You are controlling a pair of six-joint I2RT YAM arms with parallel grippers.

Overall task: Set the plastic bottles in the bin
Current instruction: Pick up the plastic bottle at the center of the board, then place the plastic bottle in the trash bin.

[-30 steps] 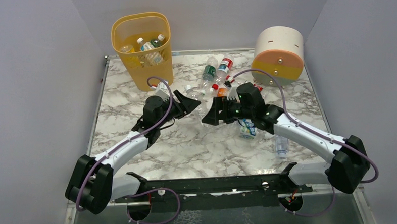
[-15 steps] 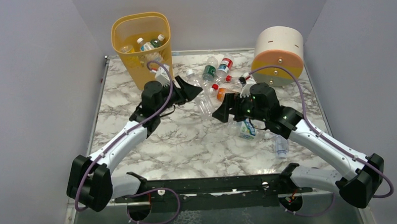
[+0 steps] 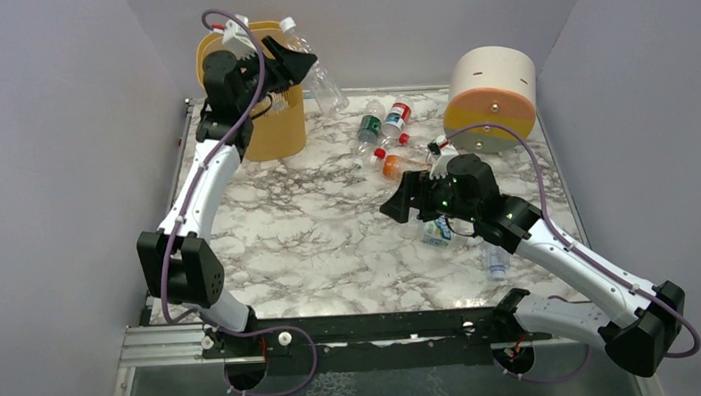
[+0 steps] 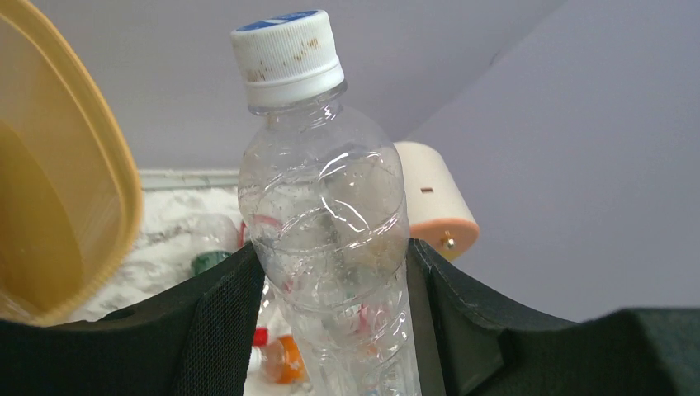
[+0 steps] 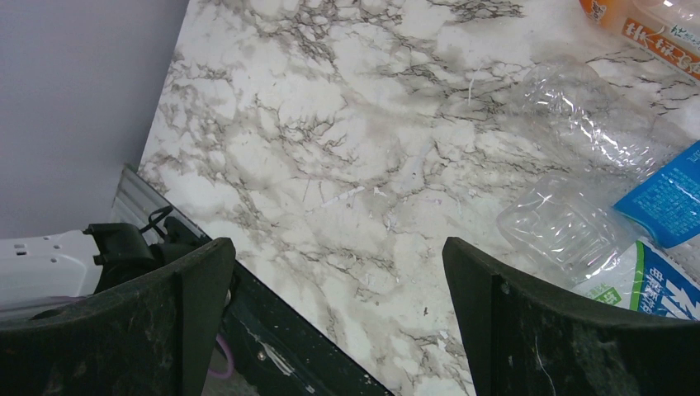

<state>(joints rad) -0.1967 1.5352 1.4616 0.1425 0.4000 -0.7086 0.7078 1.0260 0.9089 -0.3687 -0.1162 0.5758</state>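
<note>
Aloft, clear bottle (image 4: 326,247) in left jaws; white characters on orange label (image 5: 652,35).

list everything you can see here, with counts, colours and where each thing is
bin: one, yellow-orange, back left of the table, inside not visible
held bottle: one, clear with a white cap, in the air beside the bin's rim
loose bottles: at least six, clear or orange, with green, red and blue labels, lying from the back middle to the near right
drum: one, white, orange and grey, back right
table: one, white-grey marble
left gripper: black, up at the bin's rim, shut on the held bottle
right gripper: black, open and empty, over the middle of the table
</note>
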